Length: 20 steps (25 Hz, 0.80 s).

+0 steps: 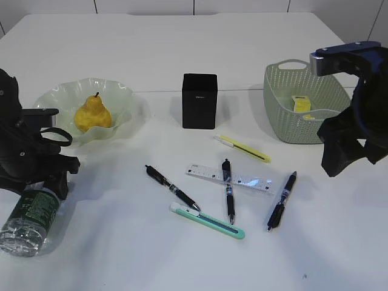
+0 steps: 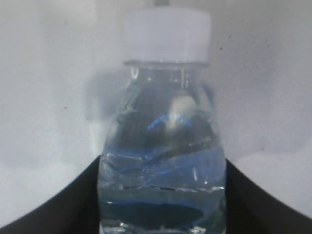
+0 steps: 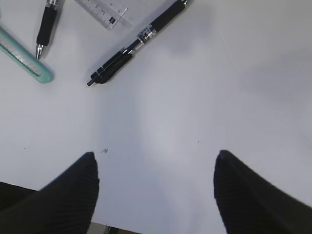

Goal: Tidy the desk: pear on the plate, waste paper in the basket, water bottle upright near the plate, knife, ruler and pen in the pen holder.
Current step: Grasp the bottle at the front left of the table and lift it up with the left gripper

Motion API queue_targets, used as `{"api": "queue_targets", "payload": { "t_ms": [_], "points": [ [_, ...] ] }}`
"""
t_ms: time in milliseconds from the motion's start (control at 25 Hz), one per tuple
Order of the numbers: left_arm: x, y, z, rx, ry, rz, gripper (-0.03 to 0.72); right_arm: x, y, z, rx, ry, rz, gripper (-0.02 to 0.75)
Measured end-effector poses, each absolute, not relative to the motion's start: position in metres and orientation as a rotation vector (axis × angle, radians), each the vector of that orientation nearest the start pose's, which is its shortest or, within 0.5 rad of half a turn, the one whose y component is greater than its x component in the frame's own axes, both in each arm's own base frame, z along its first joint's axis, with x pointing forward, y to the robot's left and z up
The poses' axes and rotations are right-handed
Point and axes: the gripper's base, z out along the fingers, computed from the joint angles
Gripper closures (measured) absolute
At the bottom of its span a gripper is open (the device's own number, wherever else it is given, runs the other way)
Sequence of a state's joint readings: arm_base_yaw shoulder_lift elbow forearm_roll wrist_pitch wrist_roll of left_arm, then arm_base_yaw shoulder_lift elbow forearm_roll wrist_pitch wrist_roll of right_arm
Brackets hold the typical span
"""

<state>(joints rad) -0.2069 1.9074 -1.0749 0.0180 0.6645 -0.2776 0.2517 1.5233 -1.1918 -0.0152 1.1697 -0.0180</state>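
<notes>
The water bottle (image 1: 30,221) lies on its side at the front left, and my left gripper (image 1: 50,183) is shut on it. In the left wrist view both black fingers press the clear body (image 2: 163,146) below the white cap. The pear (image 1: 93,112) sits on the plate (image 1: 130,100). The waste paper (image 1: 301,104) lies in the basket (image 1: 285,121). My right gripper (image 1: 342,154) hangs open and empty (image 3: 155,155) over bare table. The ruler (image 1: 230,177), the teal knife (image 1: 209,220) and black pens (image 1: 173,188) lie in front of the pen holder (image 1: 199,100).
Two more black pens (image 1: 228,191) (image 1: 282,200) and a yellow knife (image 1: 242,148) lie loose mid-table. The right wrist view catches two pens (image 3: 136,41), the ruler's end (image 3: 105,10) and the knife's tip (image 3: 24,61). The table's front edge is close below the right gripper.
</notes>
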Motion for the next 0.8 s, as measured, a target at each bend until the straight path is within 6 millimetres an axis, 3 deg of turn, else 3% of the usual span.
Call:
{"api": "queue_targets", "payload": {
  "t_ms": [240, 440, 800],
  "points": [
    [0.333, -0.069, 0.131, -0.086, 2.984, -0.039, 0.263, 0.279, 0.07, 0.278, -0.411, 2.956, 0.006, 0.196],
    [0.313, -0.065, 0.136, -0.082, 2.899, -0.07, 0.264, 0.279, 0.07, 0.278, -0.411, 2.956, 0.006, 0.196],
    [0.268, -0.055, 0.174, -0.047, 2.574, -0.158, 0.264, 0.279, 0.07, 0.278, -0.411, 2.956, 0.006, 0.197]
  ]
}}
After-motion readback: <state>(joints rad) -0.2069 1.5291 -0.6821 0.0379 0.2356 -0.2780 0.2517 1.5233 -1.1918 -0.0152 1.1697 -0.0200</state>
